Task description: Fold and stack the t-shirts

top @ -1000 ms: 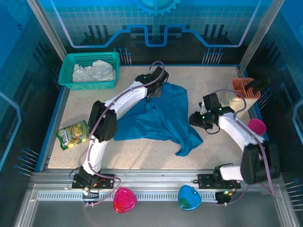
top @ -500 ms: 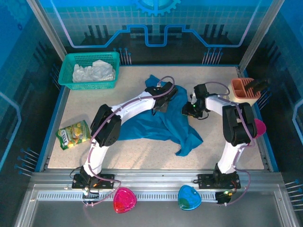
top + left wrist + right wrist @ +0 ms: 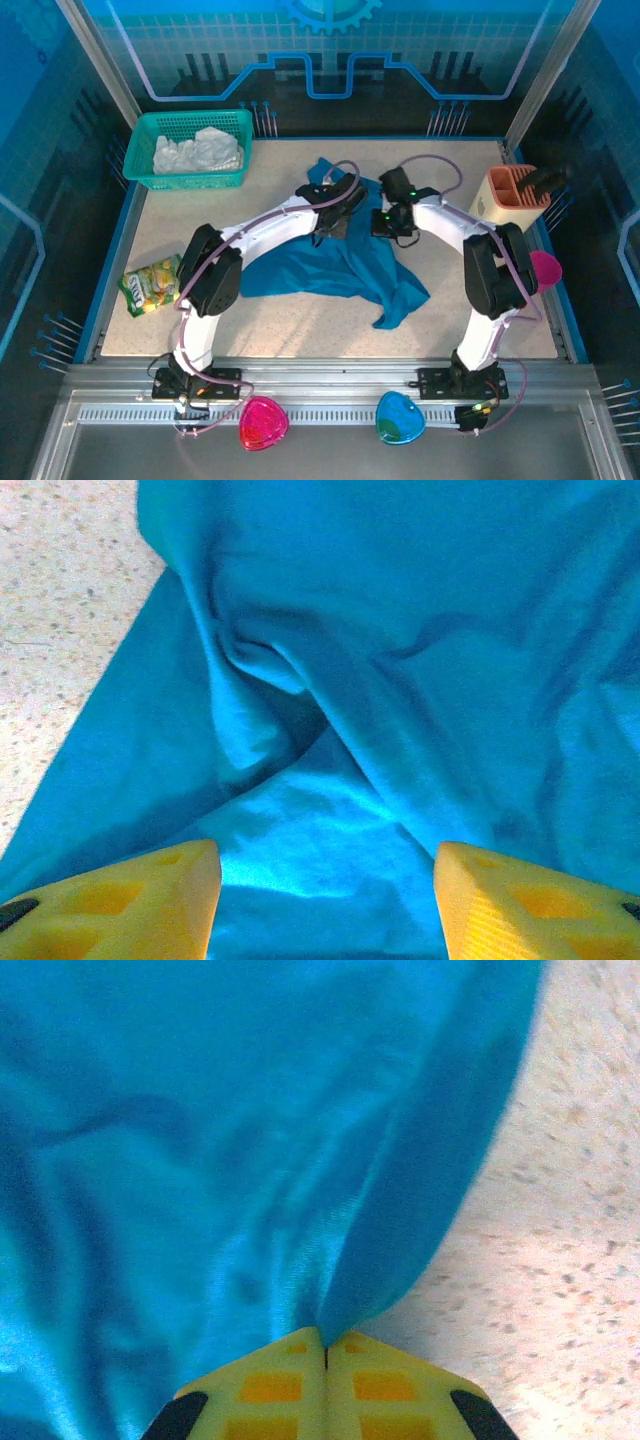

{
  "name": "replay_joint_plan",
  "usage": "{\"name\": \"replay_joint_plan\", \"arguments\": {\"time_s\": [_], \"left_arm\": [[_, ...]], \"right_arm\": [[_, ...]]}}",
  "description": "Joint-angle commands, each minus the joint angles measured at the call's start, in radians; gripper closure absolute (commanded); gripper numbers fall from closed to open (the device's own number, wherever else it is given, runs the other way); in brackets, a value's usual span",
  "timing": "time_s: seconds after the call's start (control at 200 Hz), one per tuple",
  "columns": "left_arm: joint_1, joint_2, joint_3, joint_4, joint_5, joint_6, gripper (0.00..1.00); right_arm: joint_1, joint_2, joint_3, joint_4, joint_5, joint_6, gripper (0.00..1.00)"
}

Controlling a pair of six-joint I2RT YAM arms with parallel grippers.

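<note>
Within the last second the right hand has crossed the speckled bench and clamped the right edge of the crumpled teal-blue cloth t-shirt mid-bench, the left hand poised apart beside it, so flattening seems under way.

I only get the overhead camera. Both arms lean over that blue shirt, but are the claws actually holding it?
Observer: By its wrist camera, the right gripper is shut, pinching a fold of the teal t-shirt.
Operator: And the other?
Observer: The left gripper is open, its yellow fingers spread over rumpled cloth, gripping nothing.
Operator: Is the pinch near the shirt's edge?
Observer: Yes, speckled tabletop lies right beside the pinched fold.
</note>
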Motion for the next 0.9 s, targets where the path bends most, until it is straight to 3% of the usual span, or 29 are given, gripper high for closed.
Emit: {"name": "replay_joint_plan", "arguments": {"time_s": [0.0,0.12,0.24,0.52,0.721,0.896], "left_arm": [[0.028,-0.095,-0.031,-0.022,-0.054,-0.012,0.40],[0.069,-0.174,-0.082,-0.032,-0.088,-0.009,0.37],[0.109,-0.235,-0.134,-0.060,-0.159,-0.006,0.34],[0.179,-0.339,-0.232,-0.113,-0.223,-0.052,0.30],[0.206,-0.382,-0.251,-0.131,-0.220,-0.112,0.22],[0.204,-0.399,-0.256,-0.080,-0.150,-0.078,0.21]], "right_arm": [[0.145,-0.027,0.065,-0.135,0.245,-0.005,1.00],[0.272,0.035,0.108,-0.191,0.325,0.031,1.00],[0.355,0.103,0.137,-0.205,0.312,0.057,1.00],[0.396,0.109,0.115,-0.158,0.211,0.074,0.98],[0.358,0.004,0.076,-0.147,0.169,0.061,0.64],[0.265,-0.199,-0.036,-0.126,0.111,0.068,0.43]]}}
